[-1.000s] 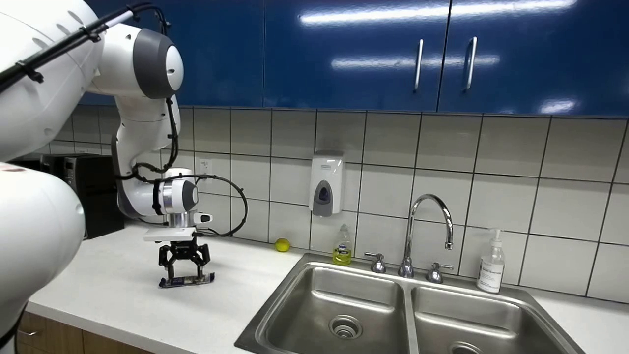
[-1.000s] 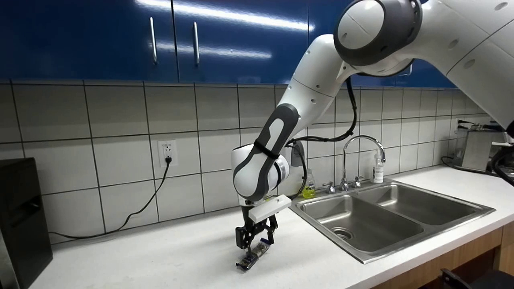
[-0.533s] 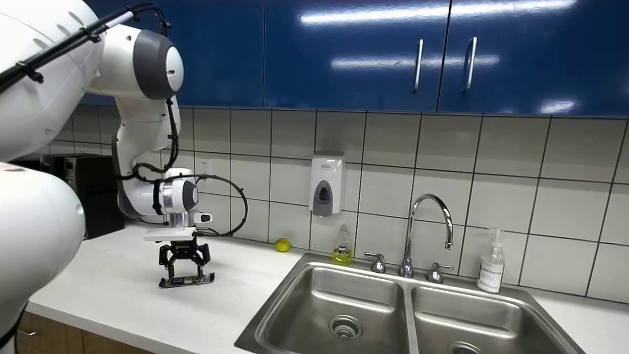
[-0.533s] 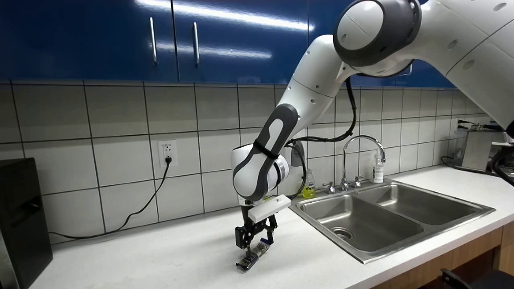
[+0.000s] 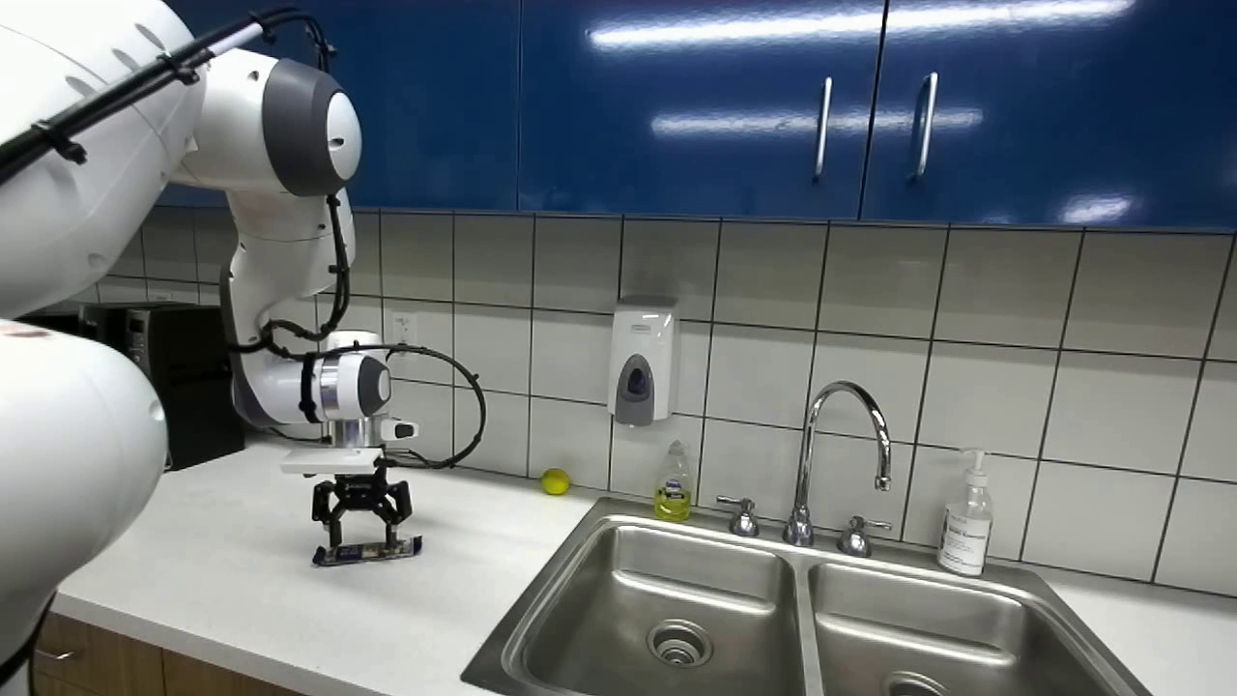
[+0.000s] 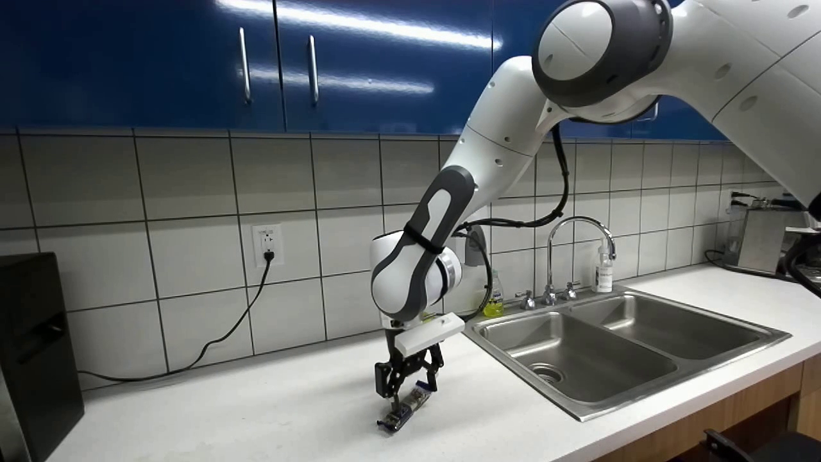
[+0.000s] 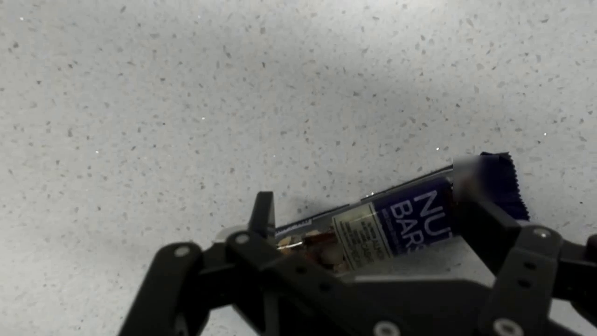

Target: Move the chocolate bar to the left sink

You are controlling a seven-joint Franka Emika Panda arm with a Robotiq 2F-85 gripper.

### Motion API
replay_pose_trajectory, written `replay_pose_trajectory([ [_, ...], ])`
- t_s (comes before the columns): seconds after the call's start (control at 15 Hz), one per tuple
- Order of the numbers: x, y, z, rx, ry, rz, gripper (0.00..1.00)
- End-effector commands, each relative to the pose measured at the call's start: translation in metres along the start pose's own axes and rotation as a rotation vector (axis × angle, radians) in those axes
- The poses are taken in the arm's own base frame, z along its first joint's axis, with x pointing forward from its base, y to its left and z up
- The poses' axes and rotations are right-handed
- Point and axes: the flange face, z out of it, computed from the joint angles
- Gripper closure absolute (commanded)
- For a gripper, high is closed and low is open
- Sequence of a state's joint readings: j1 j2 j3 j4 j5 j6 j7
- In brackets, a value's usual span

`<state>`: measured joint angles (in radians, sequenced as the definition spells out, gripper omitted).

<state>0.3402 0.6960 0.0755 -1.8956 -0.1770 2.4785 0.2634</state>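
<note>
While the gripper (image 5: 363, 543) stands spread, the chocolate bar (image 7: 396, 214) lies on the worktop (image 6: 269, 410)

As both exterior views show, the bar rests flat to the left of the left sink (image 5: 667, 590), well apart from it and directly beneath the gripper. The white arm (image 6: 507, 141) points the gripper down, its two fingers (image 7: 262, 214) set wide apart along the bar's length — the bar's ends reach out past them, and nothing is squeezed between. Whether a fingertip touches the bar, I cannot tell.

In the wrist view the bar runs slantwise, its toothed dark-blue end up at the right, its other end hidden behind a finger. It reads NUT BARS in white; beside that come a pale label (image 7: 361, 235) and a clear stretch with nuts (image 7: 326, 254) showing through. One patch near the toothed end is blurred.

Stainless steel with a round drain (image 5: 679, 645), the left sink adjoins the right-hand basin (image 6: 667, 324), and a tall curved faucet (image 5: 804, 474) rises behind the two. A bottle of yellow liquid (image 5: 674, 493) stands on the rear rim behind the left sink; a pump bottle (image 5: 966, 532) stands farther right. Near the tiled wall (image 6: 192, 256) — between the arm and the bottle of yellow liquid — sits a small round yellow object (image 5: 555, 481), seen in an exterior view.
</note>
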Motion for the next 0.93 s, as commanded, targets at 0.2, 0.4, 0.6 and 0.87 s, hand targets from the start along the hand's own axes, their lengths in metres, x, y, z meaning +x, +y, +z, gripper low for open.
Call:
replay_pose_trajectory([
  [0.2,-0.0016,-0.0018,-0.0081,0.034,0.050,0.288,0.00],
  [0.4,0.0004,-0.0002,-0.0077,0.031,0.076,0.439,0.00],
  [0.6,-0.0002,-0.0004,-0.0059,0.025,0.064,0.557,0.00],
  [0.87,0.0000,-0.0014,-0.0048,0.036,0.053,0.656,0.00],
])
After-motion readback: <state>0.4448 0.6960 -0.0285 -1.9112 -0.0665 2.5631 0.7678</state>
